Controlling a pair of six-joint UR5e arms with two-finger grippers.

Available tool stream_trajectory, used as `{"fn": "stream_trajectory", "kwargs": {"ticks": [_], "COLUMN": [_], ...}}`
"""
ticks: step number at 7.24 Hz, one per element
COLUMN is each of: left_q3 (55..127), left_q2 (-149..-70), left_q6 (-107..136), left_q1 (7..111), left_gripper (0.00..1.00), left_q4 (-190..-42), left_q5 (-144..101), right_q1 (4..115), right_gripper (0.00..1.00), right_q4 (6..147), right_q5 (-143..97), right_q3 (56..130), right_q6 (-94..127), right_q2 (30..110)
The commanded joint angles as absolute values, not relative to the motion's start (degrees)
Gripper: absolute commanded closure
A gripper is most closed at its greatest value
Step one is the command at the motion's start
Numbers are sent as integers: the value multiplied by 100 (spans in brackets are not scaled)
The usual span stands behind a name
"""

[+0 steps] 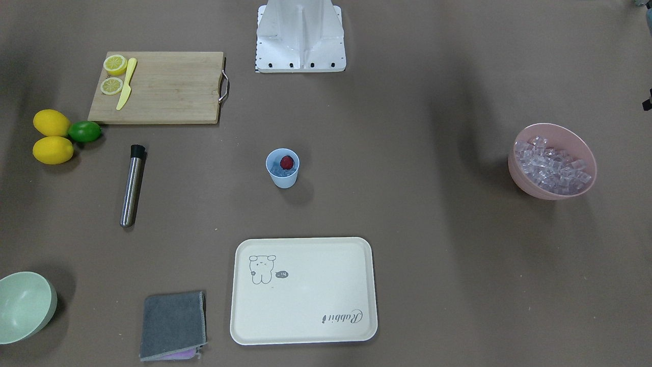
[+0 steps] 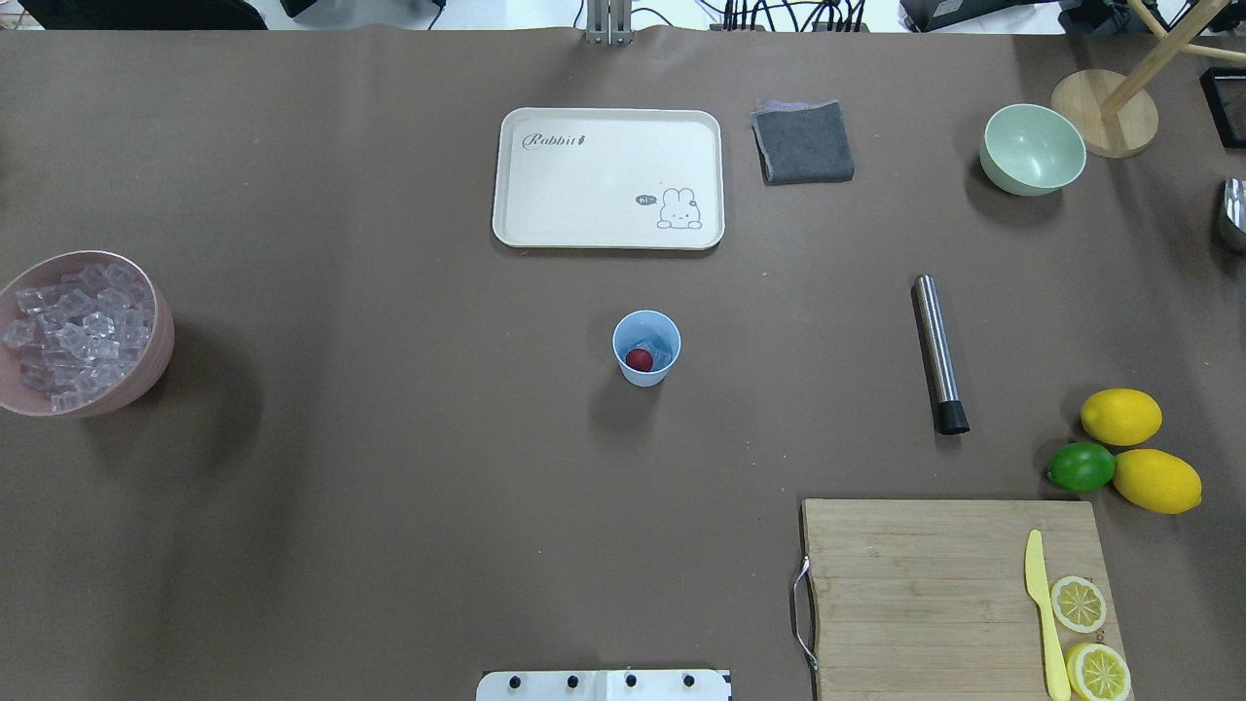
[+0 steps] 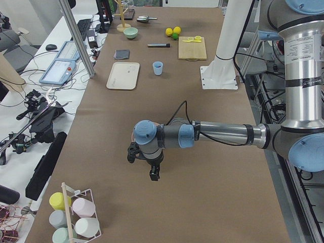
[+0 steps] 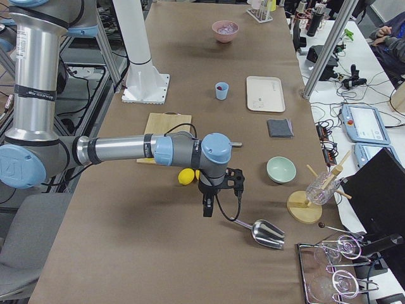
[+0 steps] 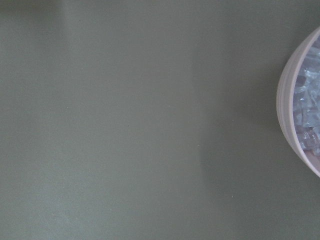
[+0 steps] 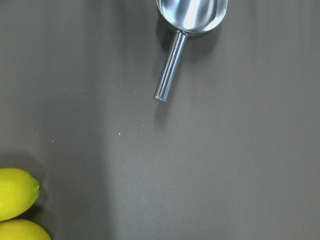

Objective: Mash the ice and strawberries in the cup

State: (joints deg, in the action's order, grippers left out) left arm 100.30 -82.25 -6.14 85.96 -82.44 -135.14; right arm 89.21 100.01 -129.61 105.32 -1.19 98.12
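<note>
Standing centred on brown mat (image 2: 389, 487), cup (image 2: 645, 348), cluttered workbench (image 3: 55, 35) alongside

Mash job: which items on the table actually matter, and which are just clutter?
Job: light-blue plastic cup, red strawberry and clear ice cubes inside it; likely the steel rod with black tip, as masher.
Lying about: pink bowl of ice, wooden cutting board, two yellow lemons, green lime, cream tray, grey cloth, pale green bowl, metal scoop.
</note>
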Motion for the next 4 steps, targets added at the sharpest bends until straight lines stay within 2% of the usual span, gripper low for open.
{"fn": "stream_trajectory", "kwargs": {"ticks": [1, 4], "left_q3": [10046, 10063], "left_q2": [-8226, -8218], "left_q6": [-607, -615], "left_q1": [8596, 8596], "left_gripper": [1, 1], "left_q4": [-8244, -8244], "left_q5": [-13518, -13518], "right_q1": [8921, 8921], "right_gripper": [0, 0], "right_q4": [9863, 9325], "right_q5": [-12973, -12964], "right_q3": [10512, 10451], "right_q6": [-70, -123], "right_q2": [9756, 9896]}}
